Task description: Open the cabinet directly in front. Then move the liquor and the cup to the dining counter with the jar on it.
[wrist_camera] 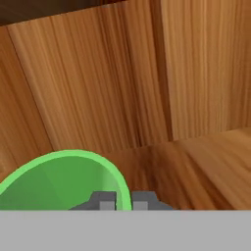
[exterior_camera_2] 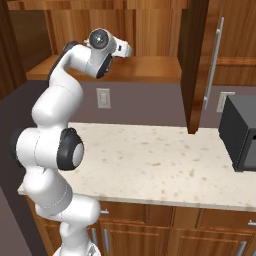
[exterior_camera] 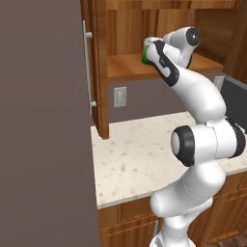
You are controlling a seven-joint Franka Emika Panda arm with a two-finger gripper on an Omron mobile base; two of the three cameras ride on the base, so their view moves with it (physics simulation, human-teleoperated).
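Your end effector (wrist_camera: 123, 202) pinches the rim of the green cup (wrist_camera: 63, 181) on the lower shelf (exterior_camera: 126, 66) of the open cabinet (exterior_camera: 99, 72). So thin a hold may slip or tip the cup against the door edge as you withdraw.

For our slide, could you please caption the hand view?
Fingers pinch the green cup by its rim inside the open wooden cabinet.

I see my arm (exterior_camera: 198, 96) reaching up into the open cabinet (exterior_camera: 144, 67), its hand at the green cup (exterior_camera: 144, 56) on the shelf, above the speckled countertop (exterior_camera: 140, 154) and wall outlet (exterior_camera: 119, 96).
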